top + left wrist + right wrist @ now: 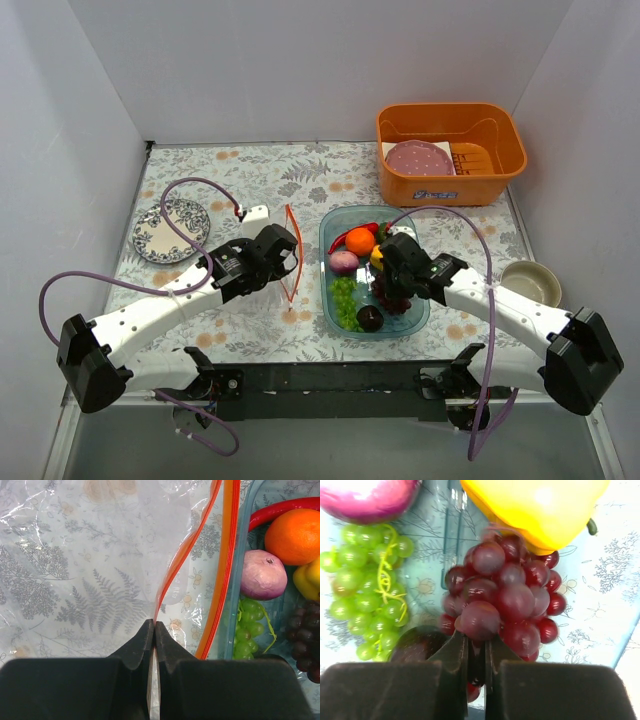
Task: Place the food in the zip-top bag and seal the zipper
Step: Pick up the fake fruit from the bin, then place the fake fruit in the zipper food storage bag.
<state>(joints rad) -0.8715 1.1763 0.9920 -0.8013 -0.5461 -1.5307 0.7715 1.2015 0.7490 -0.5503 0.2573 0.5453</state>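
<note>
The clear zip-top bag (100,540) lies left of the blue tray (332,222), its mouth facing the tray. My left gripper (155,623) is shut on the raised upper strip of the zipper (175,575); the lower strip (222,580) lies along the tray rim. It also shows in the top view (278,256). My right gripper (476,640) is shut on the dark purple grapes (505,595) over the tray, also seen from above (395,272). In the tray are the orange (360,240), red chilli (285,510), purple onion (343,262), yellow pepper (535,505), green grapes (345,300) and dark plum (370,318). No lime shows.
An orange basket (500,175) at the back right holds the pink dotted disc (420,158). A patterned plate (172,230) lies at the left, and a small bowl (530,282) at the right edge.
</note>
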